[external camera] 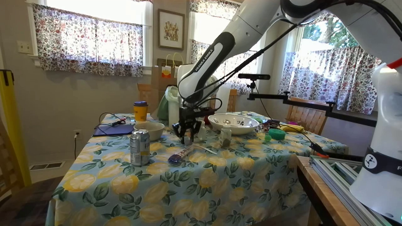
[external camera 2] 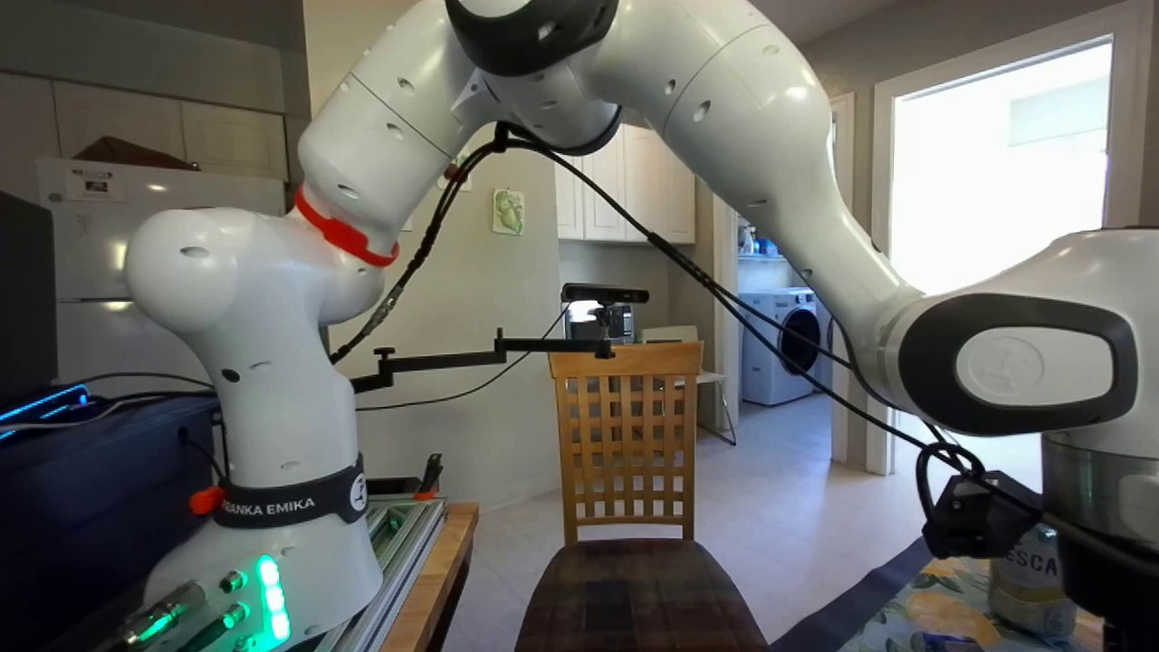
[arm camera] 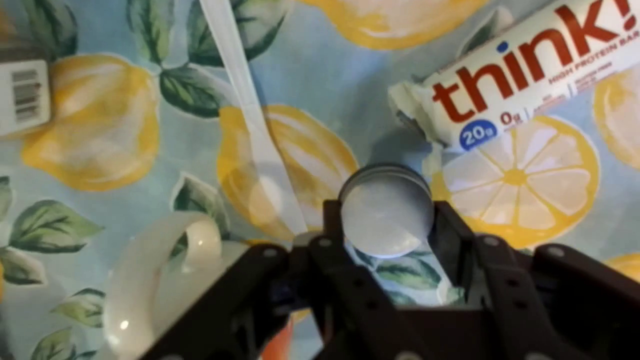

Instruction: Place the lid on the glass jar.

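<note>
My gripper [arm camera: 386,212] points down low over the table. Its two fingertips press on opposite sides of a round silvery lid [arm camera: 387,215], its flat face toward the wrist camera. In an exterior view the gripper [external camera: 187,141] is near the far end of the protein bar. A small clear jar [external camera: 225,136] with brownish contents stands upright to the gripper's right there, apart from it; it seems to be the glass jar. Its barcode label [arm camera: 24,97] shows at the wrist view's left edge. What lies directly under the lid is hidden. In an exterior view the fingers are out of view.
A protein bar [arm camera: 530,75] and a white plastic utensil [arm camera: 255,120] lie beside the gripper. A white mug [arm camera: 135,300] stands close to the fingers. A silver can [external camera: 140,147], a small bowl [external camera: 152,130] and a wide white bowl [external camera: 234,124] stand around.
</note>
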Available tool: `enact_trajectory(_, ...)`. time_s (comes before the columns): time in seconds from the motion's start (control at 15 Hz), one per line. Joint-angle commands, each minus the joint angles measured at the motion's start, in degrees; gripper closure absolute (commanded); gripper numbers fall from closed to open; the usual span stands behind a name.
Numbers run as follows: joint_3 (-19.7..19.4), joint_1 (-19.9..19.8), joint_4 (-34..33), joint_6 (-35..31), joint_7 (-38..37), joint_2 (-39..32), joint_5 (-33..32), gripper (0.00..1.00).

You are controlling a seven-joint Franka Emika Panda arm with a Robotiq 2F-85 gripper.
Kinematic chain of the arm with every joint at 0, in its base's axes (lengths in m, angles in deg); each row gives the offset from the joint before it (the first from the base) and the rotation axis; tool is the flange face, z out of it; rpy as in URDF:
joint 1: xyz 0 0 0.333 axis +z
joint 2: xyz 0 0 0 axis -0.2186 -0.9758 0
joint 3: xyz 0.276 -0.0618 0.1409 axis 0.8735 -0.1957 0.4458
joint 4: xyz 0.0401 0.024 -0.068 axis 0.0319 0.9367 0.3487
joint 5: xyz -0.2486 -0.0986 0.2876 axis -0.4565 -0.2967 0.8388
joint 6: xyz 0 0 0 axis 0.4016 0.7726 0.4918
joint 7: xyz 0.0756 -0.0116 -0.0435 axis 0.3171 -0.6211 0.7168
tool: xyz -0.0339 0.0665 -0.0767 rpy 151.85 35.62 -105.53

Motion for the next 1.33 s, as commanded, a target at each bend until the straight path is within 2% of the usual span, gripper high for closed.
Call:
enact_trajectory(0.0,-0.4,-0.8,5.0,1.2,2.1,8.0,1.3,0.78)
enact_trajectory(0.47,-0.4,-1.3,12.5,6.6,3.2,19.9,1.2,0.78)
enact_trajectory(0.8,-1.3,-0.6,16.4,7.9,2.0,23.8,-0.9,0.78)
enact_trajectory(1.27,-4.4,-0.4,21.7,5.7,-1.5,27.4,-4.2,0.78)
